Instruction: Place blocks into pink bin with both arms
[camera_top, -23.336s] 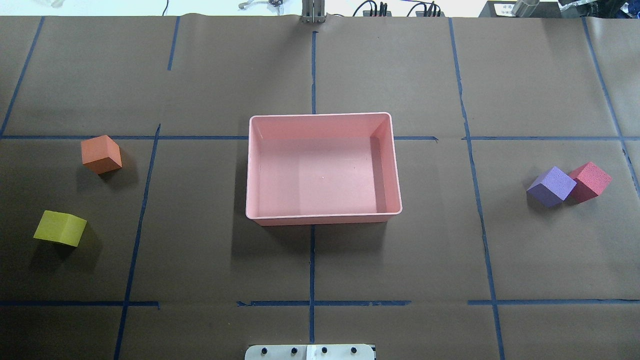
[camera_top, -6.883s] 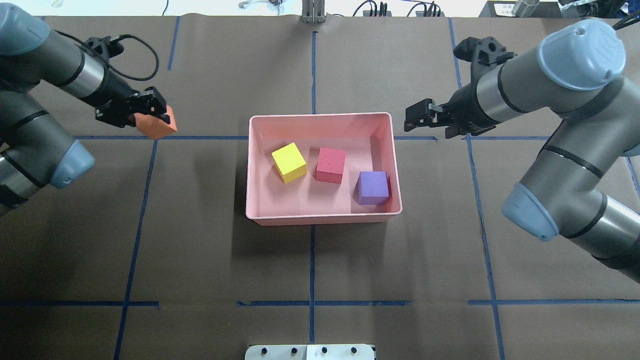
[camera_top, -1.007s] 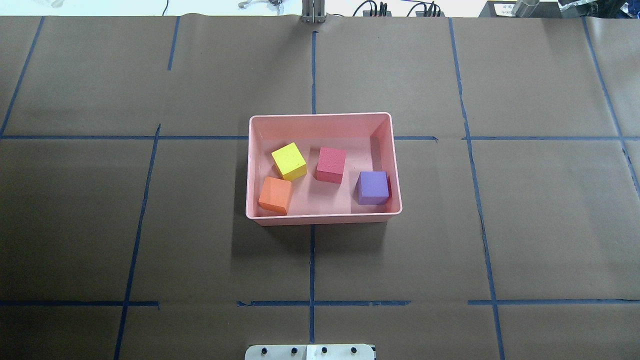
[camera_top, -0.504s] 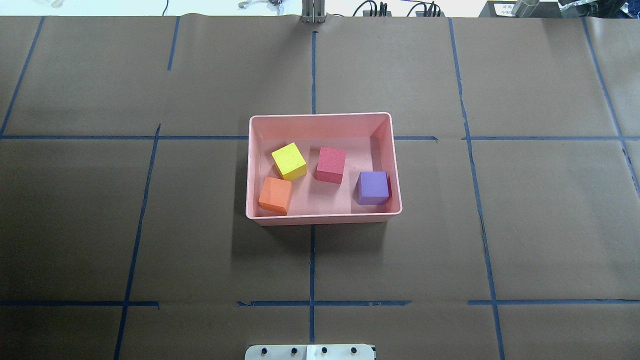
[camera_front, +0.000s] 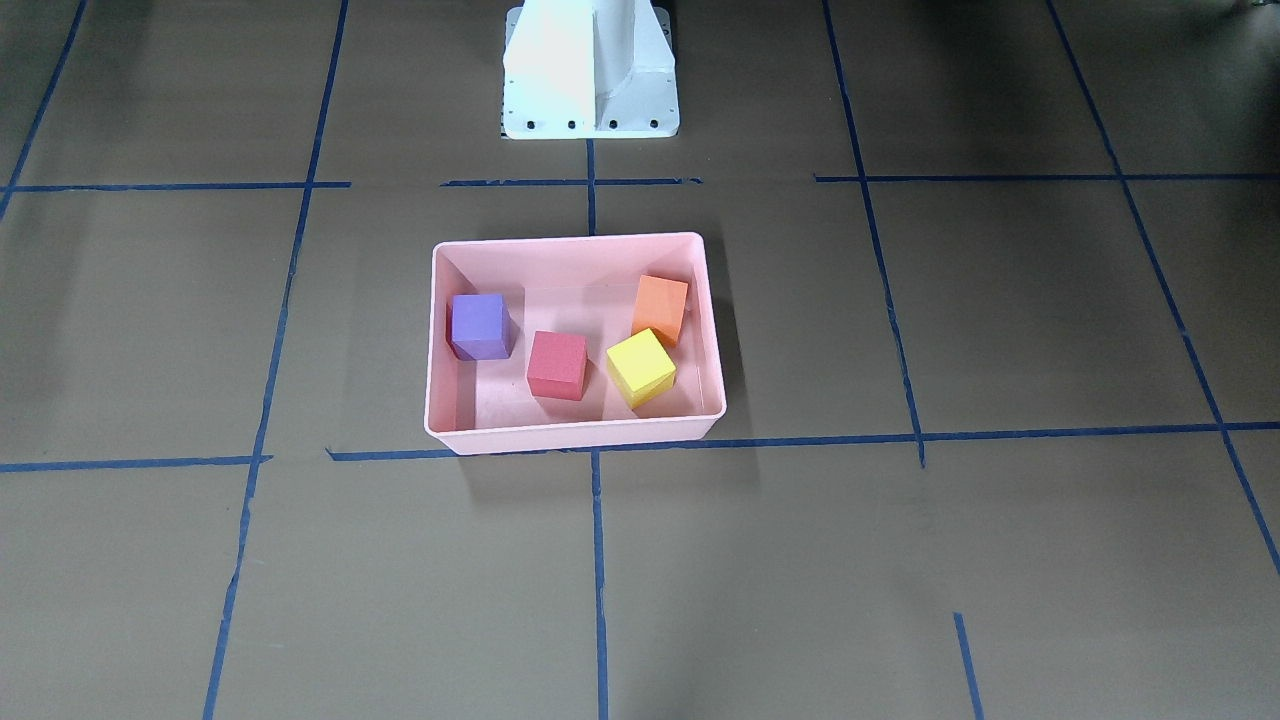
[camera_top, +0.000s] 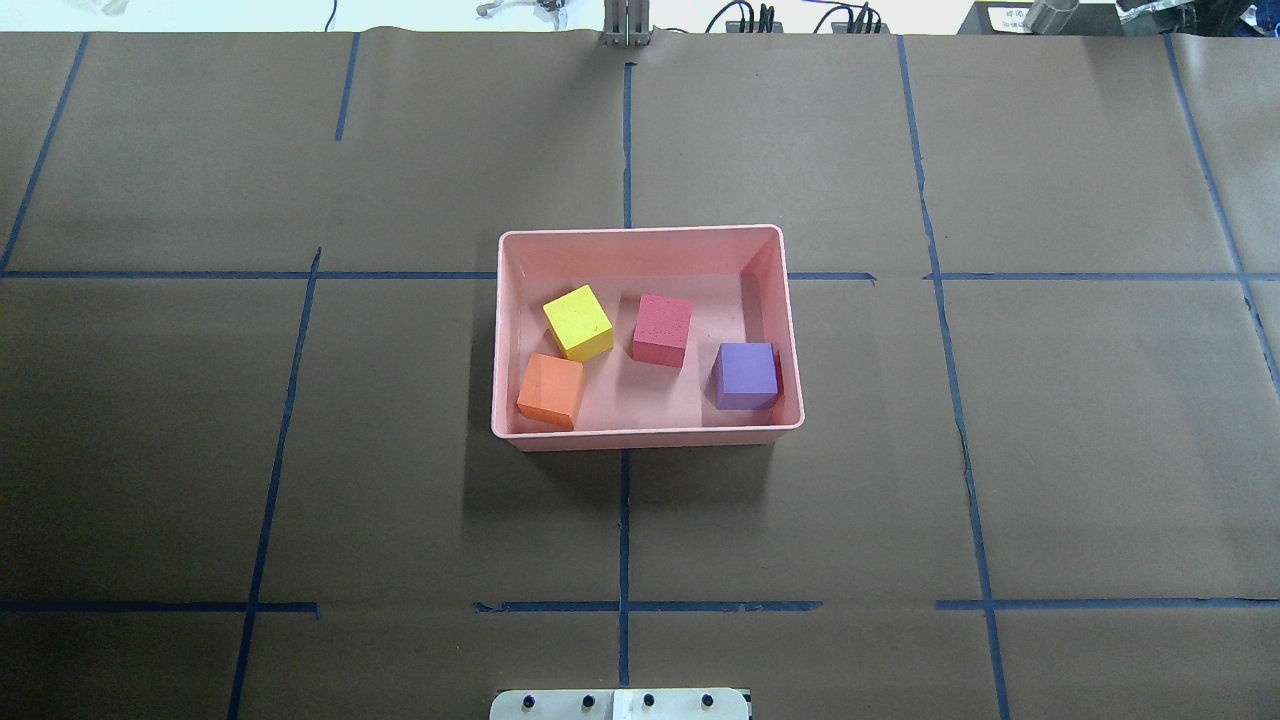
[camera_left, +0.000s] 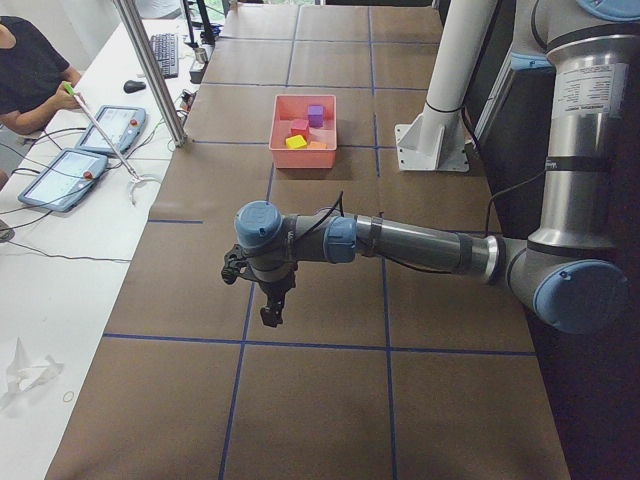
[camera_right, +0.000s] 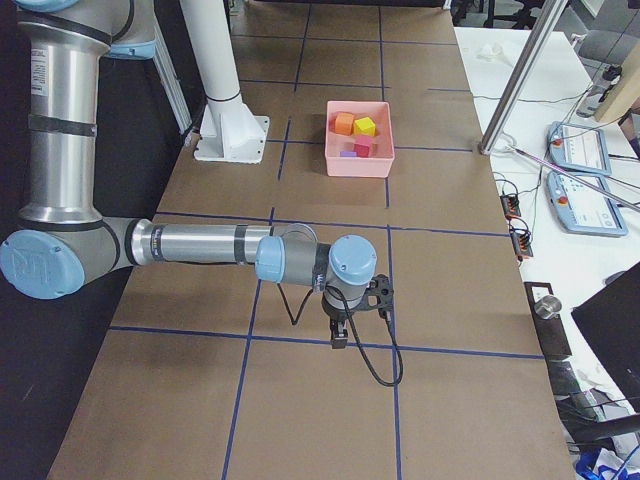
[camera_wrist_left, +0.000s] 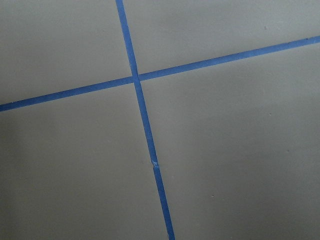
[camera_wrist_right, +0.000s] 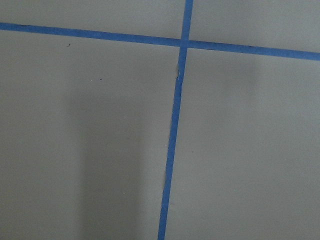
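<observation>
The pink bin (camera_top: 640, 234) stands at the table's middle, also in the front-facing view (camera_front: 570, 241). All four blocks lie inside it: yellow-green (camera_top: 578, 322) and orange (camera_top: 550, 390) touching, red and purple apart. My left gripper (camera_left: 270, 315) shows only in the exterior left view, far from the bin, pointing down over bare table. My right gripper (camera_right: 338, 335) shows only in the exterior right view, likewise far from the bin. I cannot tell whether either is open or shut. Both wrist views show only brown paper and blue tape.
The white pedestal (camera_front: 590, 70) stands at the robot's side of the table. Blue tape lines cross the brown paper. A metal pole (camera_left: 150, 70), tablets (camera_left: 70, 178) and a seated person (camera_left: 25, 75) are at the operators' side.
Only my left gripper has moved a little in the last second. Since 6.9 s ago the orange block has gone from my left gripper into the bin, and both arms have left the overhead view.
</observation>
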